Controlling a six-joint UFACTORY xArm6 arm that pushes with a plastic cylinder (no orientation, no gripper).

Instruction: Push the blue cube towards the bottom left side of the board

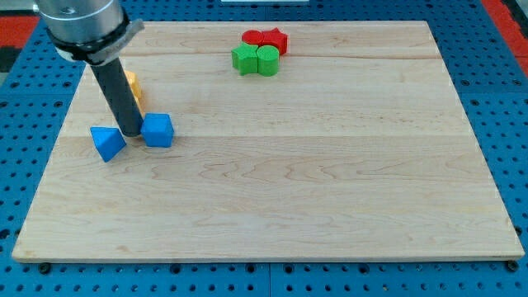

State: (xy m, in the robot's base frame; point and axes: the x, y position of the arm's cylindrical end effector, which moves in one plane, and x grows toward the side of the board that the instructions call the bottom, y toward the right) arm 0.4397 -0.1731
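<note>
Your blue cube [157,130] sits at the desk's [272,190] left side, my tip [132,133] touching its left face — wedged between it and a blue triangular block [107,143]. No end effector shows — just the rod. Green and red blocks [262,49] cluster at the view's top.

The arm comes down from the view's top left. Its dark rod points straight down, and the tip [132,134] rests on the surface.
</note>
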